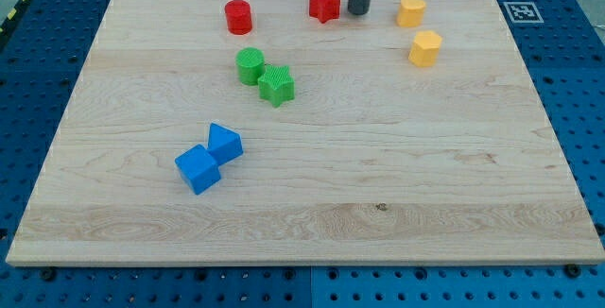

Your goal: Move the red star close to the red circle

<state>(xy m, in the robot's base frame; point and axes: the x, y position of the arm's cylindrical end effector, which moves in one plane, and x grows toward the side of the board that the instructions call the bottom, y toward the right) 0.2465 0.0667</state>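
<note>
the arm has no jaws, only a rod whose tip rests just to the view's right of the red star. the star looks light, stiff and prone to spin; push its right side squarely. farther left sits the red circle.

The red star is a small block with a star outline. It lies flat on the wooden board, very near the board's top edge and a little to the right of the middle of that edge. The red circle is a short round cylinder that stands upright on its flat face. It is also near the top edge, further toward the top left corner. The two red blocks are apart, not touching.
</note>
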